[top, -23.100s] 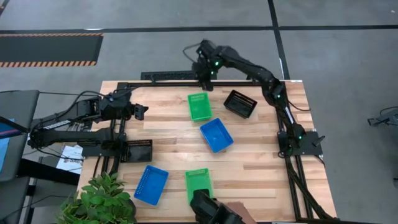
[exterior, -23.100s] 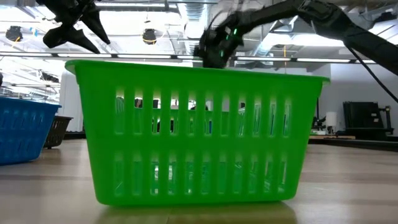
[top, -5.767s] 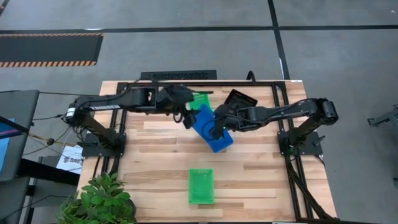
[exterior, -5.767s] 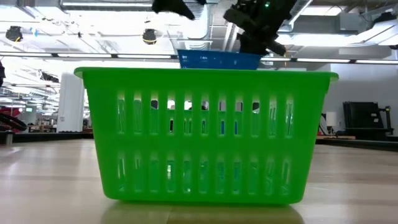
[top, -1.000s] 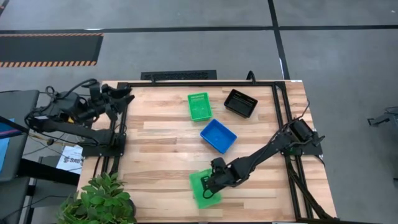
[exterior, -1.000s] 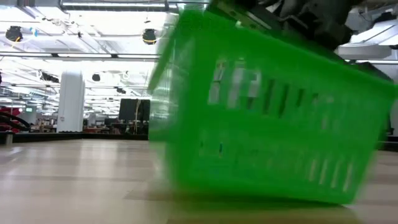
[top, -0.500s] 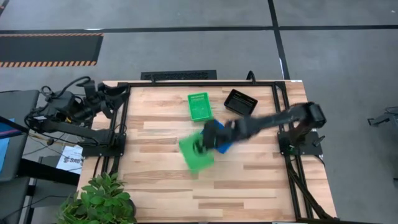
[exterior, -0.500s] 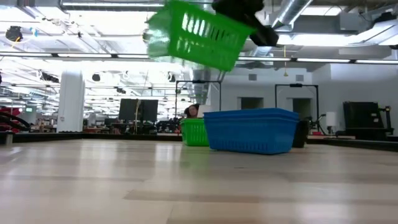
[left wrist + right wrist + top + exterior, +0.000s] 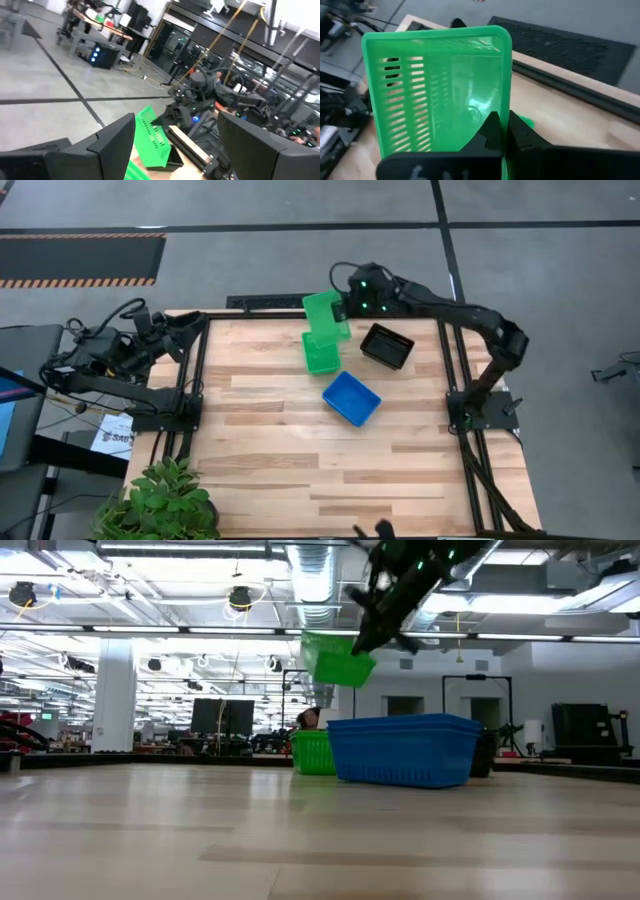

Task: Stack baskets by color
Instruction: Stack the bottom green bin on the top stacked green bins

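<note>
Table far edge (image 9: 270, 313) | right gripper (image 9: 343, 308) clamped on green basket (image 9: 326, 314) — tilted, long axis fore-aft

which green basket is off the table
The green basket pinched by the right gripper, held in the air at the far edge. The other green basket sits flat on the table just below it.

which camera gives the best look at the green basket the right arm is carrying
The right wrist view: the carried green basket fills the picture, with the right gripper shut on its rim. The high view shows it above the far table edge, the low view shows it small and raised, the left wrist view shows it distant.
</note>
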`<move>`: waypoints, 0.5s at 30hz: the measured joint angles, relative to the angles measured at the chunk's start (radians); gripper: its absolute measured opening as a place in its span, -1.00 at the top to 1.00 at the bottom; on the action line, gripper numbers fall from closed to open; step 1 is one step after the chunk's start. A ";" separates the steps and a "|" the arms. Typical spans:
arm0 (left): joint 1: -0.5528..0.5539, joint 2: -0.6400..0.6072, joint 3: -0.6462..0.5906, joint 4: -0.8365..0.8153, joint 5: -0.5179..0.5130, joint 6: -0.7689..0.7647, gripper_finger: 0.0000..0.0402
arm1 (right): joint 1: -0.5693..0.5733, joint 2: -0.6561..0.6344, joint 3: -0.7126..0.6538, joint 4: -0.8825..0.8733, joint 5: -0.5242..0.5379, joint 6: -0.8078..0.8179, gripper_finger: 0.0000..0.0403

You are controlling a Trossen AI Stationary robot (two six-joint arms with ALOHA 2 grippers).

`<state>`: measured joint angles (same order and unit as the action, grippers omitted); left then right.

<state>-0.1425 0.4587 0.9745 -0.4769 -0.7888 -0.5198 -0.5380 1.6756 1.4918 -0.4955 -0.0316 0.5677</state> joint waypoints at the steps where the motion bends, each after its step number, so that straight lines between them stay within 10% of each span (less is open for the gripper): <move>1: 0.000 0.000 0.000 -0.002 -0.012 -0.005 -0.34 | -0.018 0.021 0.000 0.024 -0.031 -0.002 0.97; 15: 0.000 0.000 0.000 -0.003 -0.088 -0.053 -0.34 | -0.026 0.198 -0.001 0.021 -0.157 -0.003 0.93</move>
<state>-0.1425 0.4587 0.9745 -0.4801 -0.8766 -0.5728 -0.5642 1.8732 1.4910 -0.4741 -0.1888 0.5650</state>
